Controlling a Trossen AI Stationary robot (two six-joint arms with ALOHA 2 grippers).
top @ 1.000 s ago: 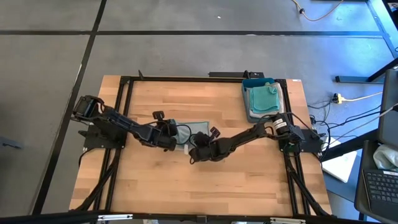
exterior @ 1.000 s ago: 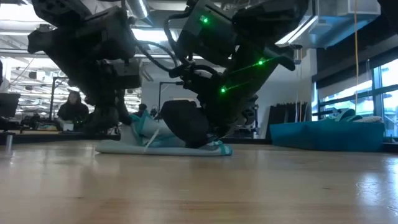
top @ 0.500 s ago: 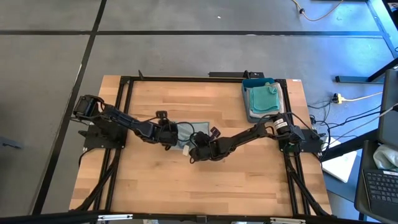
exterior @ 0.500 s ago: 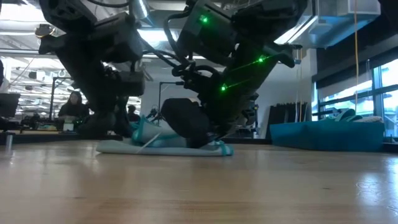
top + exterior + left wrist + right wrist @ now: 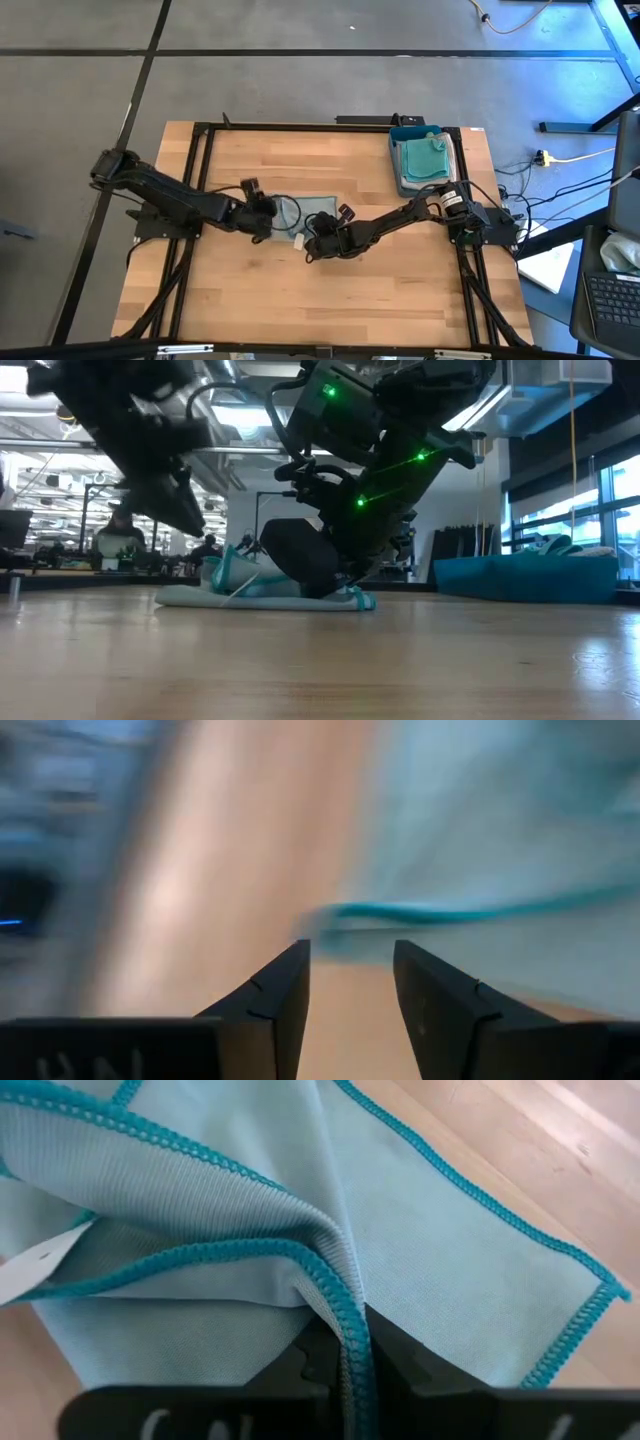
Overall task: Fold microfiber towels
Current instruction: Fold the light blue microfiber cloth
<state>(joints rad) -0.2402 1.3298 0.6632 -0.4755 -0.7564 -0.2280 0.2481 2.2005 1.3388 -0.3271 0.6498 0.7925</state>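
Left arm stretched low from table's left edge toward centre; left gripper (image 5: 262, 207) parted, nothing held, raised off surface. Right arm reached in from right edge; right gripper (image 5: 316, 244) pressed down, clamped on towel (image 5: 330, 1270).

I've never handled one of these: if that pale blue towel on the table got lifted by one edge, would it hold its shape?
Probably not. The towel bunches into soft folds where the right gripper pinches it, so it likely droops. It looks thin, probably light, and its woven face seems unlikely to slip.
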